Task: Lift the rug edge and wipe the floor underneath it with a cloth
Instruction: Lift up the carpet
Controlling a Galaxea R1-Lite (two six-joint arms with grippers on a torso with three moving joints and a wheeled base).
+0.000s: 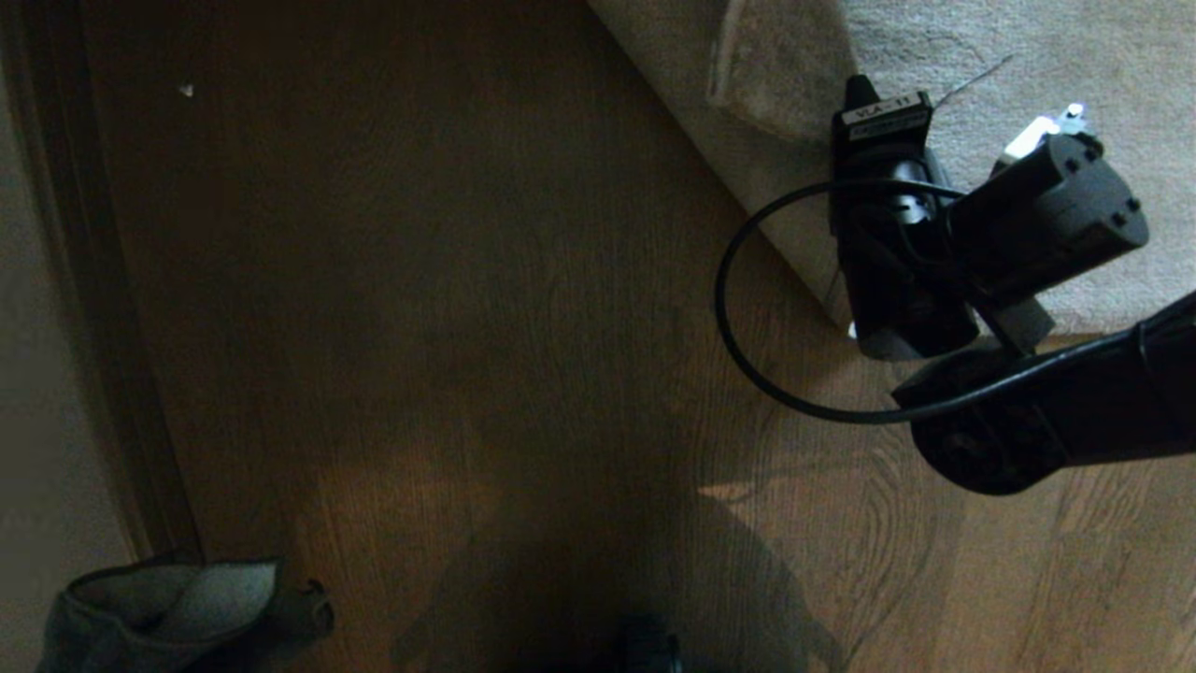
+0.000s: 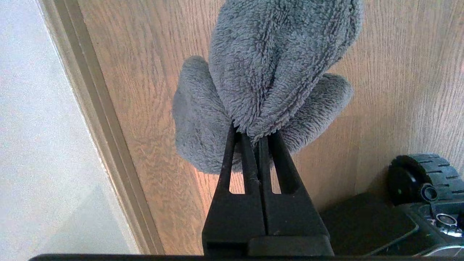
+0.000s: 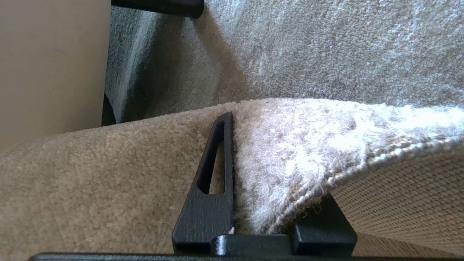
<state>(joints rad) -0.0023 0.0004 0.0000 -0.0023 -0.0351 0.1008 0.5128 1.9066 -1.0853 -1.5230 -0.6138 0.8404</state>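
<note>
The light grey rug (image 1: 1028, 56) fills the upper right, and brown wood-plank floor (image 1: 467, 327) covers the rest. My right gripper (image 1: 864, 103) is shut on the rug's hemmed edge near its corner. In the right wrist view the right gripper (image 3: 253, 145) has one finger on the pile of the rug (image 3: 326, 54) and the other under the raised edge, where the woven backing shows. The dark grey cloth (image 1: 177, 608) hangs at the lower left. My left gripper (image 2: 253, 134) is shut on a bunched fold of the cloth (image 2: 272, 65) above the floor (image 2: 398, 72).
A brown baseboard (image 1: 93, 280) and pale wall run down the left side. The robot's black base and a wheel (image 2: 417, 174) sit close behind the left gripper. A beige panel (image 3: 54, 65) and a dark bar (image 3: 159, 5) stand past the rug.
</note>
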